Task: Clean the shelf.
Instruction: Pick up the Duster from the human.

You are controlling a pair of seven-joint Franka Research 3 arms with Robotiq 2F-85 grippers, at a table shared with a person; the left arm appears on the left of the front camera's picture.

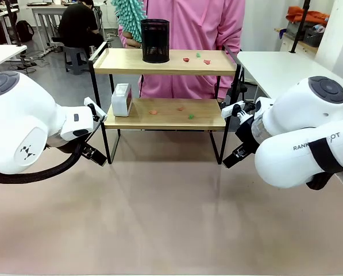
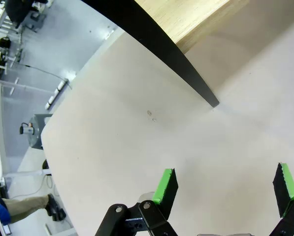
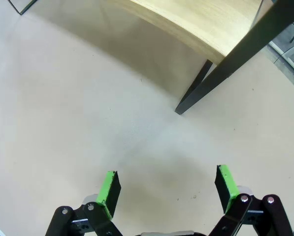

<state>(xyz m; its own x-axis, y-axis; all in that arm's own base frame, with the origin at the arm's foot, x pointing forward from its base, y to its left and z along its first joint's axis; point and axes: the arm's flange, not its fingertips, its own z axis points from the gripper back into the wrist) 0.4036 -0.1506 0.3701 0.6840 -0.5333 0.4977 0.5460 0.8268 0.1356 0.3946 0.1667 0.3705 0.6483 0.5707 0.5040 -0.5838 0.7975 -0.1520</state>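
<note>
The shelf (image 1: 165,62), two light wooden boards in a thin black frame, stands at the far middle of the beige table. On its top board are a black mesh cup (image 1: 155,40) and small red and green scraps (image 1: 195,57). The lower board carries a small white clock (image 1: 122,99) and more scraps (image 1: 172,111). A person in pink holds a teal fluffy duster (image 1: 128,16) behind the shelf. My left gripper (image 2: 226,186) is open over bare tabletop near a shelf leg (image 2: 186,69). My right gripper (image 3: 167,186) is open too, near another shelf leg (image 3: 206,86).
White tables (image 1: 280,66) flank the beige tabletop (image 1: 171,213) at left and right. Another person sits at a desk far back on the left. The front of the beige table lies open between my arms.
</note>
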